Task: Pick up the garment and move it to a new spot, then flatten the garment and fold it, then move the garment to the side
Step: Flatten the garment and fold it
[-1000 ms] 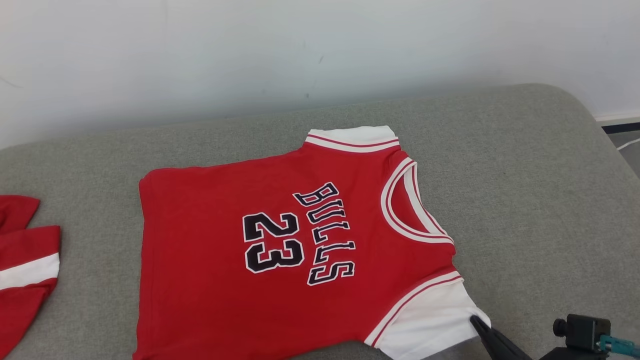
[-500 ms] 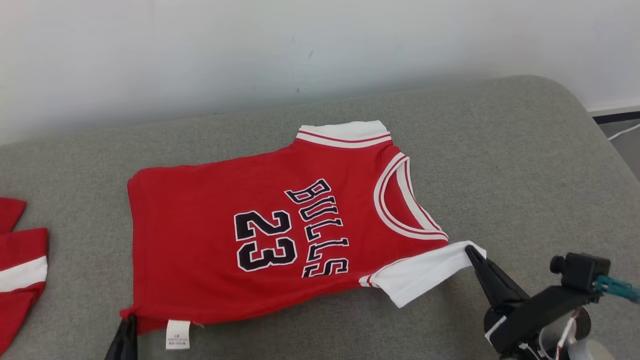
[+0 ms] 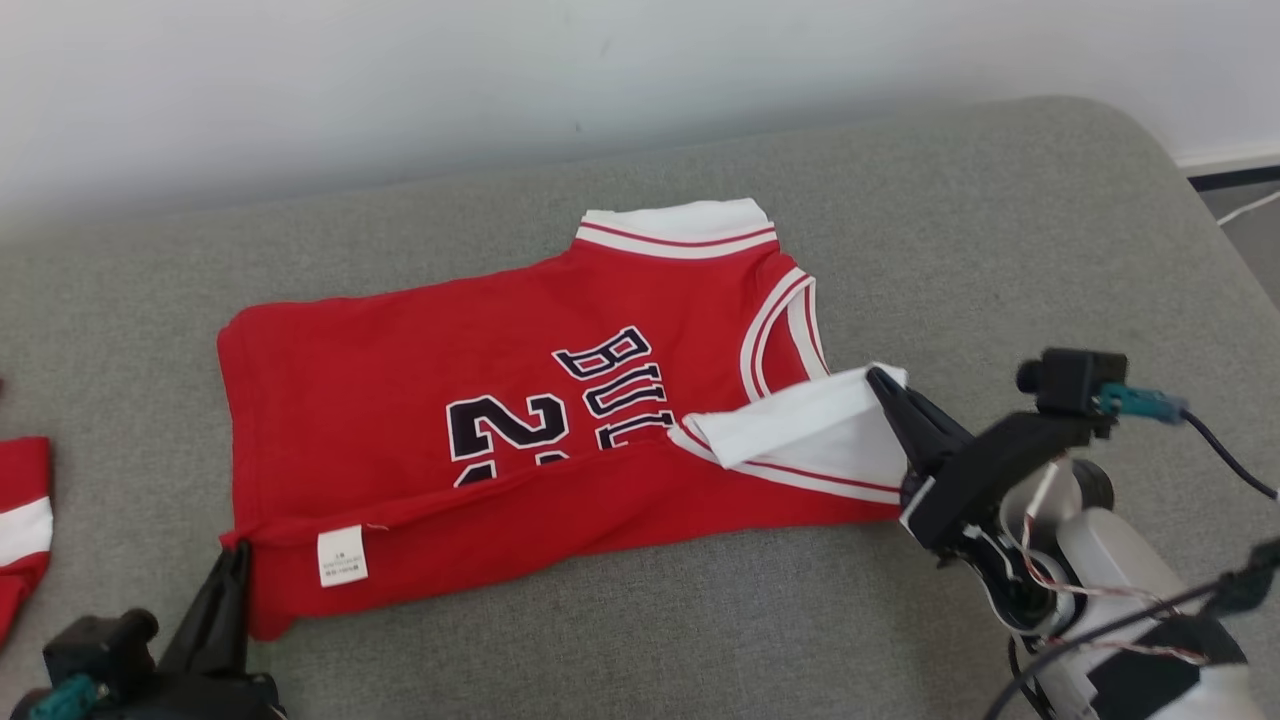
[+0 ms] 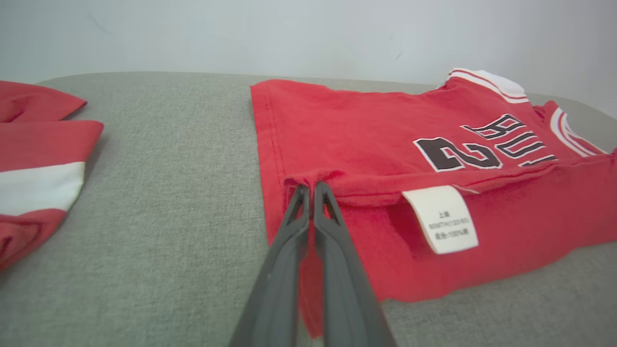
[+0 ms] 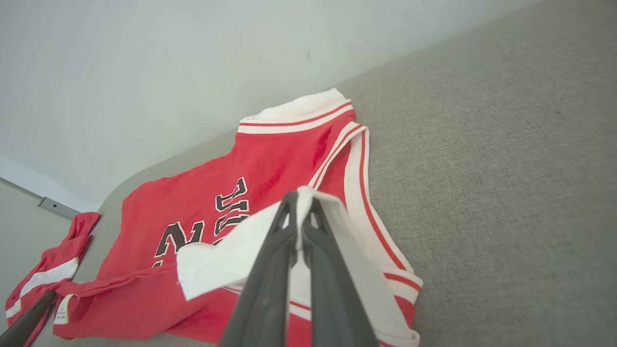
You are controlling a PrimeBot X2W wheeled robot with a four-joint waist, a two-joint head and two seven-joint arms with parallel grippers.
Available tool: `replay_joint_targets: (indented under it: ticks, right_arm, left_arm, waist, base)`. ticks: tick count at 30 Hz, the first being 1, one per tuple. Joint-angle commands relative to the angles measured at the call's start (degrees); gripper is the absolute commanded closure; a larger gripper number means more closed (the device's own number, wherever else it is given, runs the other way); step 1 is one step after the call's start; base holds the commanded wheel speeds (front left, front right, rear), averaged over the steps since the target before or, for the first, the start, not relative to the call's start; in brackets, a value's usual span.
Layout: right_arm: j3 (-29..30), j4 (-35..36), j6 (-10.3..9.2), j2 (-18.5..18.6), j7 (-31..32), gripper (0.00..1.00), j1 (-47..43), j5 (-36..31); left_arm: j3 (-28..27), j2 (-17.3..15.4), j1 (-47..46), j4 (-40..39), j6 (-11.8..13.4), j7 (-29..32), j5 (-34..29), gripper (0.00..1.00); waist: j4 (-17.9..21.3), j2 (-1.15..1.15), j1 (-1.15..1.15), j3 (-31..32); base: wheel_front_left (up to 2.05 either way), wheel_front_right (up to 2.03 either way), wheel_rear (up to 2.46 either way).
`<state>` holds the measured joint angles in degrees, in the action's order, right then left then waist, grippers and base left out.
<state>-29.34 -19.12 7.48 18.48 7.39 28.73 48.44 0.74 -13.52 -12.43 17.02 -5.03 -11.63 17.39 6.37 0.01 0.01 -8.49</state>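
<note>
The red jersey [image 3: 400, 400] lies on the grey padded surface [image 3: 1010, 240], front up, with its near long edge lifted and turned over toward the far side, so the fold hides the lower half of the black number and lettering. The left end effector [image 4: 312, 189] is closed on the red hem corner, with a ridge of cloth pinched between its two dark fingers. Just beside its tips, on the turned-over strip, a white care label [image 4: 443, 219] lies face up. Beyond the tips the body of the jersey spreads flat. The right end effector [image 5: 300, 198] is closed on the edge of a white sleeve [image 3: 800, 425] and holds it above the jersey, beside the striped neckline, the sleeve draping back from the tips toward the fold. The other white sleeve [image 3: 680, 225] lies flat on the surface, well ahead of the right end effector's tips. A second red-and-white cloth [image 3: 22, 520] lies well apart from the left end effector on its outer side, clear of the jersey. A pale wall [image 3: 400, 80] rises behind the surface.
</note>
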Motion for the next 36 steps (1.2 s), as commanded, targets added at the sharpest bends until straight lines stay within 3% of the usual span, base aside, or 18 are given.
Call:
replay_joint_targets:
  ticks: [1,16,17,18,19,20,28,36]
  right_arm:
    - [-1.1,-1.8,0.03,-0.6,-0.5,1.00,2.2,0.5]
    - [-11.7,-17.1,0.03,-2.5,-6.9,1.00,15.7,3.2]
    - [-12.3,-17.8,0.03,-2.5,-7.5,0.92,16.1,3.4]
    - [-12.9,-18.3,0.03,-2.5,-8.1,0.58,16.5,3.4]
    - [-13.5,-18.7,0.03,-2.4,-8.8,0.13,16.8,3.7]
    - [-14.0,-19.2,0.03,-2.5,-9.3,0.00,16.9,4.3]
    - [-17.9,-21.1,0.03,-0.7,-15.9,0.00,16.8,5.9]
    - [-19.9,-21.2,0.03,1.2,-20.6,0.00,13.7,5.3]
  left_arm:
    - [0.3,-1.1,-1.8,1.8,-0.5,0.1,-0.9,1.00]
    - [3.5,-5.1,-13.2,14.9,-1.8,-1.2,-0.8,1.00]
    - [3.6,-5.1,-13.5,15.5,-1.8,-1.4,-0.7,1.00]
    - [3.8,-5.1,-13.7,15.9,-1.8,-1.7,-0.7,0.65]
    - [3.9,-5.1,-13.9,16.4,-1.9,-1.9,-0.7,0.15]
    - [4.1,-5.1,-13.9,16.8,-1.9,-2.2,-0.7,0.00]
    - [2.9,-3.8,-11.3,16.6,-1.1,-3.4,-0.6,0.00]
    - [0.4,-1.4,-5.3,9.0,0.0,-3.5,-1.2,0.00]
  waist:
    - [0.4,-0.01,-0.01,-1.2]
    - [1.1,-0.01,-0.01,-5.5]
    - [1.1,-0.01,-0.01,-5.5]
    - [1.1,-0.01,-0.01,-5.6]
    - [1.0,-0.01,-0.01,-5.6]
    - [1.0,-0.01,-0.01,-5.6]
    - [0.2,-0.01,-0.01,-4.3]
    - [-1.1,-0.01,-0.01,-2.6]
  base:
    - [0.00,0.00,0.00]
    - [0.00,0.00,0.00]
    - [0.00,0.00,0.00]
    - [0.00,0.00,0.00]
    - [0.00,0.00,0.00]
    - [0.00,0.00,0.00]
    - [0.00,0.00,0.00]
    - [0.00,0.00,0.00]
